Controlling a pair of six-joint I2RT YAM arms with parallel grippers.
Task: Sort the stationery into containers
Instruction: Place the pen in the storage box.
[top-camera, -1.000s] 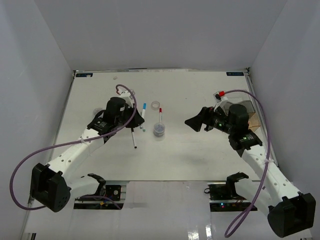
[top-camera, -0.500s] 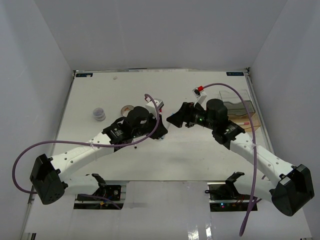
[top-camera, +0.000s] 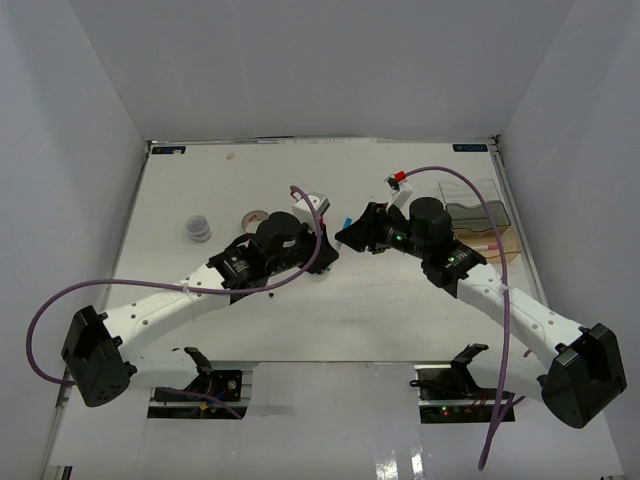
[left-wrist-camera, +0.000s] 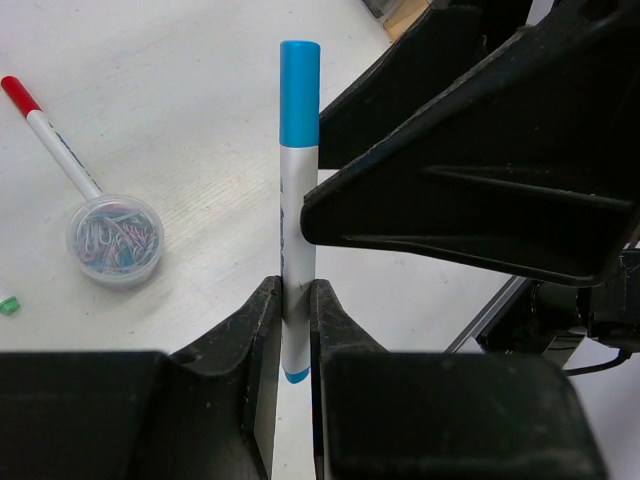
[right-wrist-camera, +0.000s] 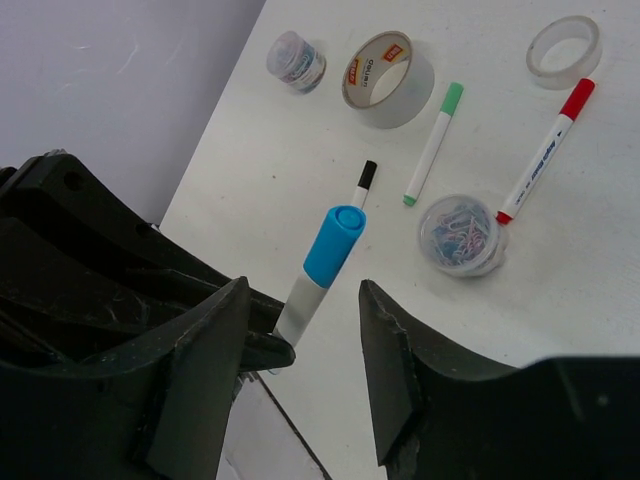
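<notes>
1. Over the middle of the white table, my two grippers meet.
2. My right gripper is part-open, one finger on each side of the blue cap, with gaps showing.
3. My left gripper clamps the lower barrel of the blue-capped marker, holding it upright.

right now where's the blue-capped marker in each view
left wrist: blue-capped marker upright at centre, clamped in the left pincer.
right wrist: lower centre, tilted, between the parted fingers of the right pincer.
top external: mid-table where the two pincers meet; the marker's blue cap shows between them.
shared landmark: the tub of paper clips, on the table in both wrist views.
</notes>
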